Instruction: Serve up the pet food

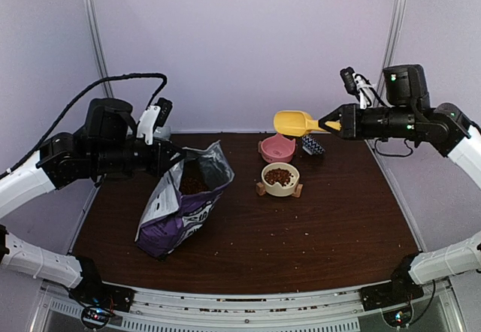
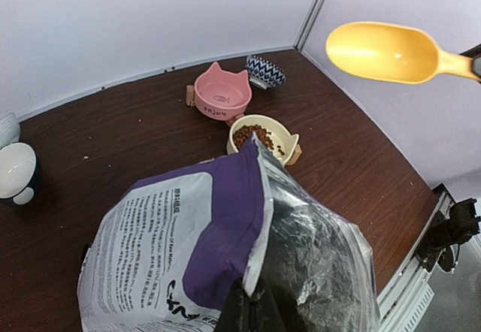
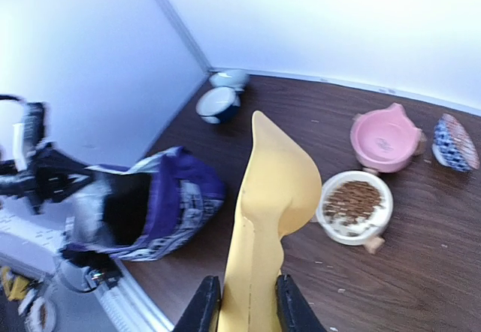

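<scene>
1 purple bag (image 1: 180,212), on the left. 1 yellow scoop (image 1: 294,122), far right. Bowls: 5 in tot. 3 stand on far side, right of the bag: 1 pink bowl (image 1: 276,156), 1 cream bowl (image 1: 280,190) w/ kibble (image 1: 279,175) inside, 1 blue-white patterned bowl (image 1: 313,146). 2 more in far left corner: 1 dark bowl (image 2: 16,173), 1 pale bowl (image 3: 229,79).

dark-brown kibble (image 1: 279,176) lies in a loose heap in the cream bowl (image 1: 279,191). its purple bag (image 1: 176,215) stands open and leaning on the desk's (image 1: 338,227) left side.

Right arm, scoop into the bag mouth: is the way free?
Probably yes: the left gripper holds the purple bag open, its mouth tilted toward the yellow scoop raised in the right gripper; the cream bowl sits lower.
</scene>
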### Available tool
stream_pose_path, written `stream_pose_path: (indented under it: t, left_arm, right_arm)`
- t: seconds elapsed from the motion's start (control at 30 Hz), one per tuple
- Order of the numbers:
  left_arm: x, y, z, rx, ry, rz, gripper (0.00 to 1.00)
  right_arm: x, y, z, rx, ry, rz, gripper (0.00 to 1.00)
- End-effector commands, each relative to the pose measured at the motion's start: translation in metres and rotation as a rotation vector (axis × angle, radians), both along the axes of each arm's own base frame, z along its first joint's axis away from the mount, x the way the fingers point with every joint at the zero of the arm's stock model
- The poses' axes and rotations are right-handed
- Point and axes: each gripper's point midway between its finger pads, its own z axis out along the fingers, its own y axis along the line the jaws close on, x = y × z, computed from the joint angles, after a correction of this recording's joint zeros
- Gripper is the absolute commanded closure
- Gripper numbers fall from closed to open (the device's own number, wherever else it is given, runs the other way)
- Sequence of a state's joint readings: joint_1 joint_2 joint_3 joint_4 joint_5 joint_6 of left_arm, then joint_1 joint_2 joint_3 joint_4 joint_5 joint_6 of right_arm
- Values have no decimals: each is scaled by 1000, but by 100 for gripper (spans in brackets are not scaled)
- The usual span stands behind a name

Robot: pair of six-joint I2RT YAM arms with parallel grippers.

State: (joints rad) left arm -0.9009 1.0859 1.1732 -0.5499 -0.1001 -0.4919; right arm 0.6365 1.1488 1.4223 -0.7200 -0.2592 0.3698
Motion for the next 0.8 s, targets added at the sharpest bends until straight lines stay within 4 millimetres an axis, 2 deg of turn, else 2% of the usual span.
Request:
stream_pose_path:
  t: [0.0, 0.07, 0.17, 0.3, 0.4, 0.43, 0.47, 0.57, 0.67, 0.73, 0.77]
  left_arm:
    - [3, -13, 53, -121, -115, -52, 100]
    - [3, -14, 52, -122, -111, -51, 100]
    - [3, -15, 51, -124, -105, -52, 100]
    - [4, -17, 45, -110, -98, -59, 100]
    - [3, -21, 37, -95, -85, -78, 100]
    - [2, -23, 35, -93, -80, -92, 100]
    - [1, -25, 32, -90, -73, -101, 100]
    - [-2, -32, 23, -86, -51, -137, 100]
    - [-2, -41, 13, -86, -35, -169, 100]
    - [-2, -47, 4, -80, -17, -184, 100]
    - [-2, -50, 1, -81, -10, -191, 100]
  right_arm:
    - [-66, 55, 39, 227, 32, 346, 100]
    - [-83, 69, 41, 229, 31, 421, 100]
    - [-93, 87, 26, 158, 41, 475, 100]
    - [-76, 109, -16, -37, 61, 418, 100]
    - [-62, 137, -49, -167, 76, 393, 100]
    - [-57, 143, -50, -191, 62, 369, 100]
    - [-52, 156, -66, -240, 76, 357, 100]
    - [-31, 183, -97, -306, 99, 269, 100]
    - [-10, 201, -144, -370, 158, 171, 100]
    - [-7, 218, -176, -363, 219, 166, 100]
    - [-12, 229, -188, -336, 262, 193, 100]
